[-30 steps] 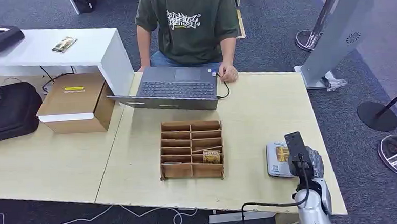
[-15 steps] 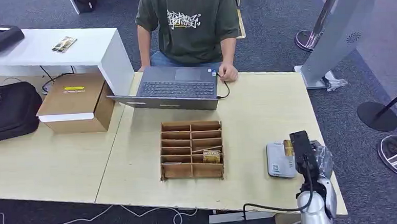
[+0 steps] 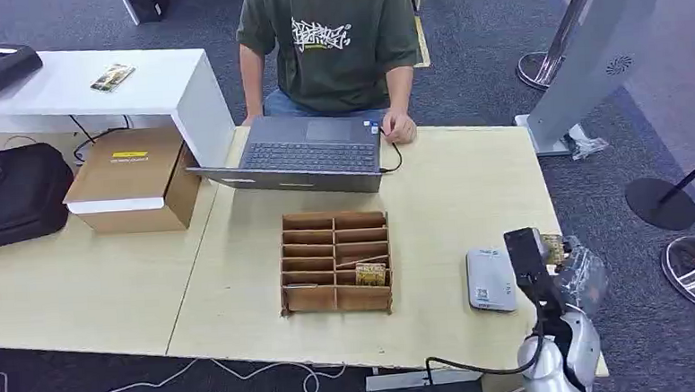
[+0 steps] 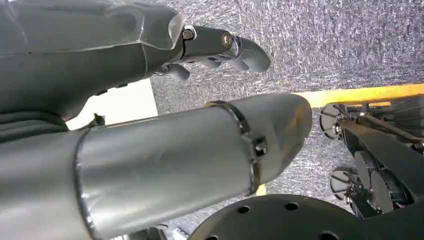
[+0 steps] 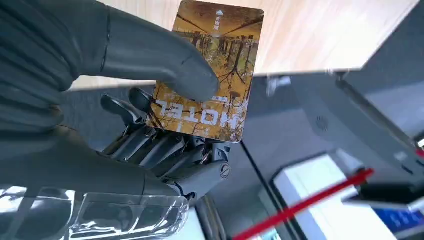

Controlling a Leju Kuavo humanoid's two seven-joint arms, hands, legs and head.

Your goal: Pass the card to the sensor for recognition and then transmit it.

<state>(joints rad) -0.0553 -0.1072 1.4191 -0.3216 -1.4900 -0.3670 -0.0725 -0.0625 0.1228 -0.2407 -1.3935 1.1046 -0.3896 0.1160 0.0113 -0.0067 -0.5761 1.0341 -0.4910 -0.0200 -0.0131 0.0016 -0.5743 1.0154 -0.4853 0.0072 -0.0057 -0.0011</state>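
Note:
My right hand (image 3: 574, 269) hangs over the table's right edge and pinches a golden-brown hotel card (image 3: 553, 246) between thumb and fingers. In the right wrist view the card (image 5: 210, 75) shows a tree picture and the word HOTEL, with the thumb (image 5: 150, 55) pressed on its face. The grey-white sensor pad (image 3: 490, 279) lies flat on the table just left of that hand, bare on top. My left hand (image 4: 100, 45) hangs over grey carpet, its fingers (image 4: 220, 47) loosely apart and holding nothing.
A brown slotted box (image 3: 336, 262) stands mid-table with one card (image 3: 370, 273) in a slot. A person (image 3: 327, 44) sits at a laptop (image 3: 310, 153) on the far side. A cardboard box (image 3: 132, 176) and black bag (image 3: 11, 191) lie at the left.
My right hand has lifted the card up off the sensor pad. The pad's top is now uncovered.

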